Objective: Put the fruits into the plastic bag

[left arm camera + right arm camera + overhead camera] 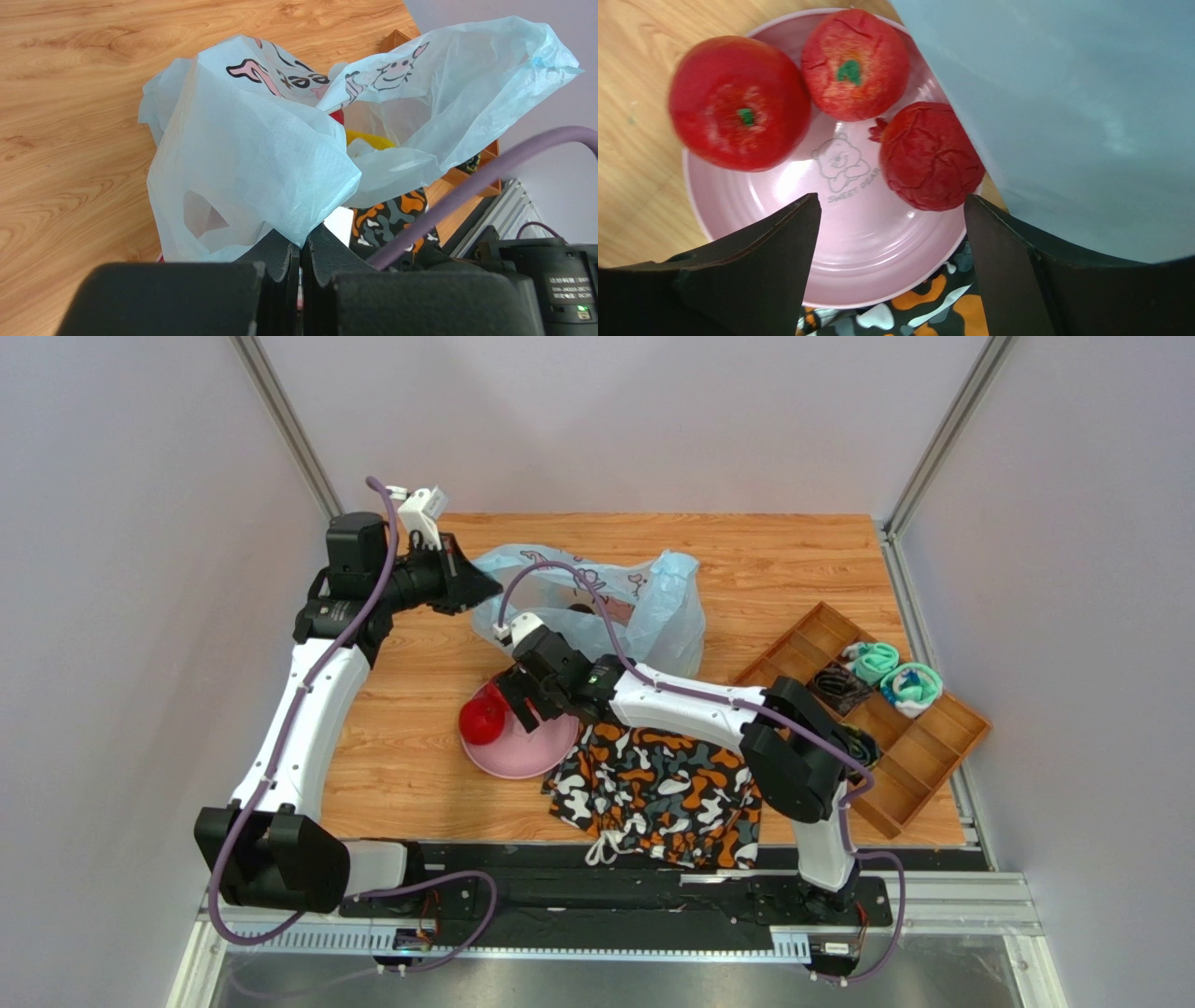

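Seen from above, the left gripper (473,590) presses into the rim of the plastic bag (638,616) at the far middle of the table, its fingers too dark to read. The right gripper (508,703) hangs over the pink plate (540,756) and hides all but one of the red fruits (484,718).

The left wrist view shows its jaws pinched together on a fold of the bag. A banana (370,138) peeks from inside, mostly veiled.

In the right wrist view the fingers are spread wide and hold nothing, above three red fruits on the plate. The bag is a blurred blue sheet that blocks the upper right. The camouflage cloth (927,311) barely shows below.
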Available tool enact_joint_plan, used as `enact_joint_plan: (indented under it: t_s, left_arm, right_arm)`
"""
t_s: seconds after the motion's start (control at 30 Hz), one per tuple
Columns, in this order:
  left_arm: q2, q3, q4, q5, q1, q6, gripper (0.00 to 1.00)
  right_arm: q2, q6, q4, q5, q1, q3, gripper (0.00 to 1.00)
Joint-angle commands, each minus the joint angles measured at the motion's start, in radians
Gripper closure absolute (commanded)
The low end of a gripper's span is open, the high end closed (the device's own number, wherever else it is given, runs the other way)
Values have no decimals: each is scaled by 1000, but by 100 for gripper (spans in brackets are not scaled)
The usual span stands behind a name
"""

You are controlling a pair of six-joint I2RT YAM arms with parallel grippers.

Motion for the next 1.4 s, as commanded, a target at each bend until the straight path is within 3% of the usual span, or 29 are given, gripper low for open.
enact_joint_plan:
  t_s: [0.0, 0.53, 0.63, 0.77, 0.87, 1.17, 1.37]
  left_arm:
    - [-28, 3, 27, 5, 3, 4, 100]
    - [-29, 4, 25, 5, 3, 4, 100]
    - [-29, 4, 25, 5, 3, 4, 100]
    - [-31, 4, 25, 5, 3, 4, 100]
    - [-31, 4, 25, 5, 3, 6, 100]
    - [-32, 3, 27, 5, 3, 4, 100]
    - [-31, 4, 27, 5, 3, 3, 100]
  right_arm:
    - [28, 4, 35, 28, -29, 48, 19]
    - [132, 6, 26, -24, -58, 102, 16]
    - [133, 7, 26, -22, -58, 95, 20]
    - [136, 4, 28, -24, -58, 93, 38]
    - [137, 3, 28, -24, -58, 93, 45]
    - [97, -16, 32, -30, -54, 67, 57]
    - [-77, -203, 253, -24, 56, -151, 58]
